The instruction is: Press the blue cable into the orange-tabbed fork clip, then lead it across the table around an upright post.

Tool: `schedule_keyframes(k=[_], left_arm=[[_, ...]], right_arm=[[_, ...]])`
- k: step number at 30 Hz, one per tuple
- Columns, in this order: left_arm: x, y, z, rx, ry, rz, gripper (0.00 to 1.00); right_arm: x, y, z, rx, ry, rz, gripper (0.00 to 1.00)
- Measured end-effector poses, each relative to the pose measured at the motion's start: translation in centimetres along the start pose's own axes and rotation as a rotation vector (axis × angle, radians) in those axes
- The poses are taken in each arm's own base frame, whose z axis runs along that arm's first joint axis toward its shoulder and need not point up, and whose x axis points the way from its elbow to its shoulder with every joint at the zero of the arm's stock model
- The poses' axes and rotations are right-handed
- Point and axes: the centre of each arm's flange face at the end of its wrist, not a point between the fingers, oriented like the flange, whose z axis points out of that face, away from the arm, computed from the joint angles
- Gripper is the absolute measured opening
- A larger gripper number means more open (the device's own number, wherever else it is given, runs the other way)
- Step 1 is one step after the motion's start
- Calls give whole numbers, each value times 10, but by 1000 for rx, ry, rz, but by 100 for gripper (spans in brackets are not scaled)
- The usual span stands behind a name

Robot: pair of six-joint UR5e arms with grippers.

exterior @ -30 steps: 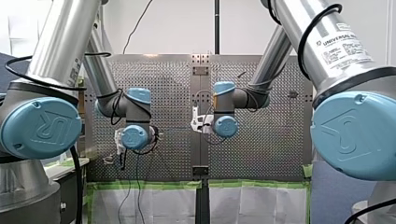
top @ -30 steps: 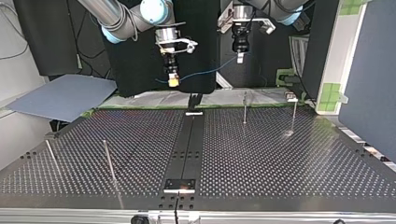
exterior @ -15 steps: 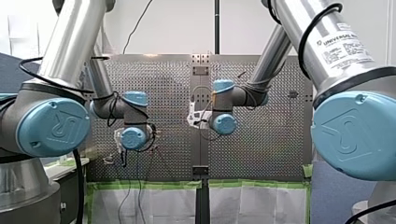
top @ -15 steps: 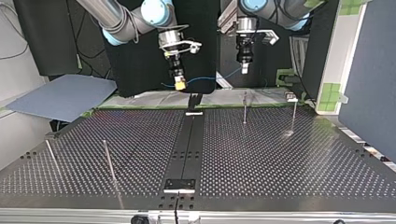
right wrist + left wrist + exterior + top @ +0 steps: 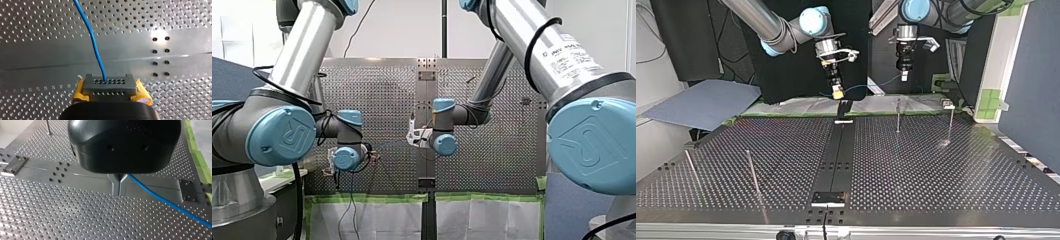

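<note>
The thin blue cable (image 5: 175, 207) hangs in the air between the two grippers, clear of the table. In the top view it shows as a slack blue line in the upper middle of the frame, above the table's far edge.

One end sits in my left gripper (image 5: 119, 192), a black body with two bare metal fingers. The fingers are pressed flat together with no gap, and the cable comes out from between them near their root and runs off to one side, above the plate. In the top view this gripper hangs in the upper middle, right of centre.

The other end is in my right gripper (image 5: 110, 83), which has yellow pads closed against a small grey block pierced with rows of holes. The cable rises out of the block's middle and curves away ahead of the gripper. In the top view this gripper hangs just left of centre, lower than the other.

Below lies the perforated metal table (image 5: 936, 170), with a dark plain strip (image 5: 838, 150) down its middle. Two thin upright metal posts (image 5: 898, 115) stand at its far right and two more (image 5: 752, 172) at the near left, all well apart from the cable.
</note>
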Motion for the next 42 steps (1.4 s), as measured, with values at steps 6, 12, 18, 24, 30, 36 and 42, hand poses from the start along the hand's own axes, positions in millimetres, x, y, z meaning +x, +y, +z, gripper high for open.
schedule_keyframes(k=[6,12,18,24,30,36,42], left_arm=[[11,14,16,0,-10,-18,0],[20,30,28,-27,-23,-22,0],[29,45,41,-53,-34,-29,0],[45,69,47,-103,-3,-33,0],[59,80,51,-119,23,-41,0],[70,82,57,-109,40,-42,0],[72,79,67,-85,44,-45,0]], right_arm=[[-16,-8,12,11,8,2,0],[-35,-18,20,25,-3,2,0],[-52,-30,27,40,-22,2,0],[-83,-34,27,42,-54,6,0],[-120,-30,17,36,-105,3,0],[-149,-22,15,22,-138,9,0],[-177,-14,16,6,-191,-2,0]])
